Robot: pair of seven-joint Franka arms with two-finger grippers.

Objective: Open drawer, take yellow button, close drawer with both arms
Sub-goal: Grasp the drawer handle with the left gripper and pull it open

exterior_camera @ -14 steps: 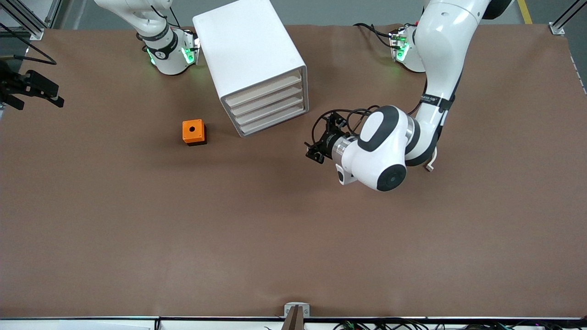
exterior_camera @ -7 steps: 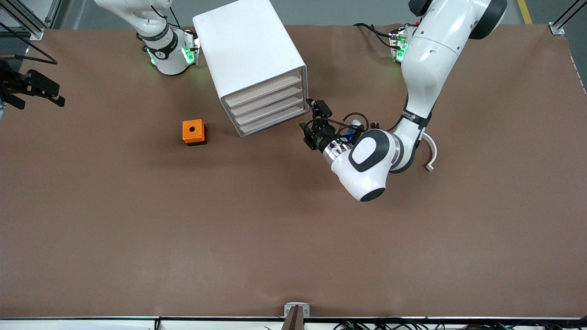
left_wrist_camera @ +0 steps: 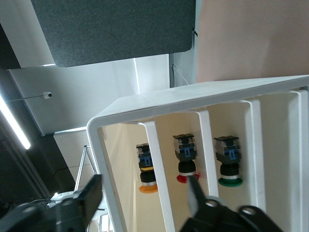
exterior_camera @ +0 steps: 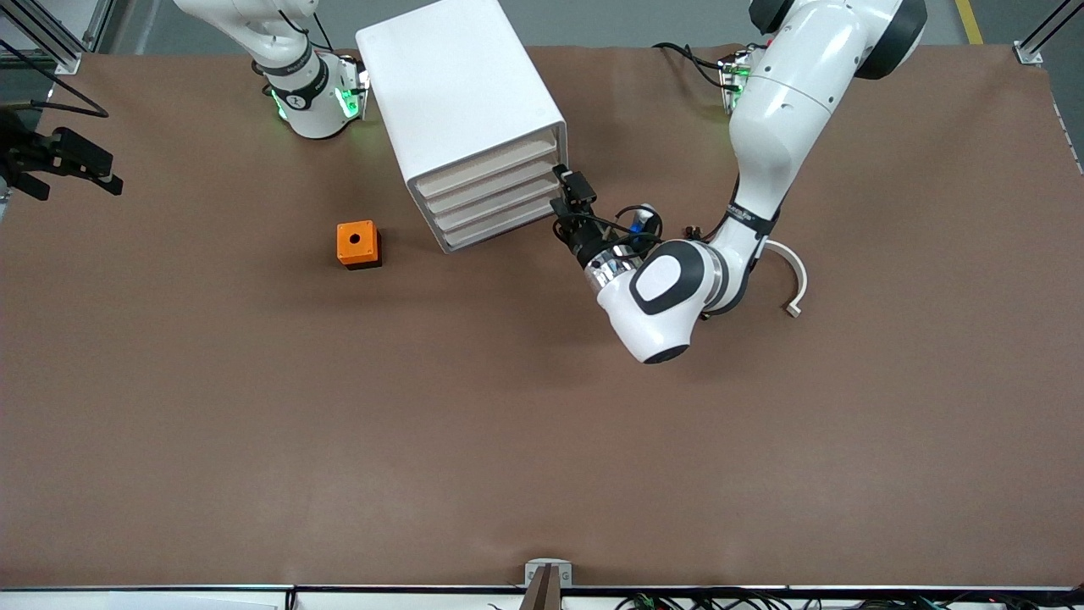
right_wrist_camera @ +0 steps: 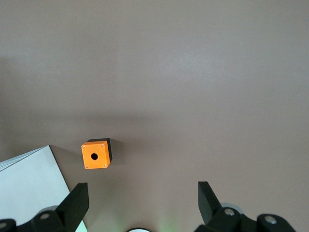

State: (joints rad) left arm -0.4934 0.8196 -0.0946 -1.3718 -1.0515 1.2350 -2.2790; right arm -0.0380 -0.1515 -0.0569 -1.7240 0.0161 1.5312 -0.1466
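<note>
The white cabinet [exterior_camera: 461,102] stands on the brown counter [exterior_camera: 508,440] near the arms' bases, its four tray fronts turned toward the left arm's end and somewhat toward the front camera. The top drawer [exterior_camera: 487,163] sits flush with the three below it, pushed fully in.

The left gripper [exterior_camera: 569,196] is right up at the cabinet's front, at the corner toward the left arm's end and level with the trays. Seen from its wrist, its fingers [left_wrist_camera: 79,205] are spread apart. One lies outside the cabinet's top wall and the other in front of the second tray, so the top drawer's front lies between them. I cannot tell whether either finger touches the cabinet.

The button [left_wrist_camera: 146,168] with its orange-yellow cap sits inside that top drawer [left_wrist_camera: 126,154]. A red-capped button [left_wrist_camera: 186,159] is in the next tray and a green-capped button [left_wrist_camera: 229,162] in the one after.

The right arm waits. The right gripper [exterior_camera: 63,161] hangs high over the counter's edge at its own end, its fingers [right_wrist_camera: 75,203] released wide with nothing between them. An orange cube with a hole [exterior_camera: 358,244] rests on the counter beside the cabinet, nearer the front camera.
</note>
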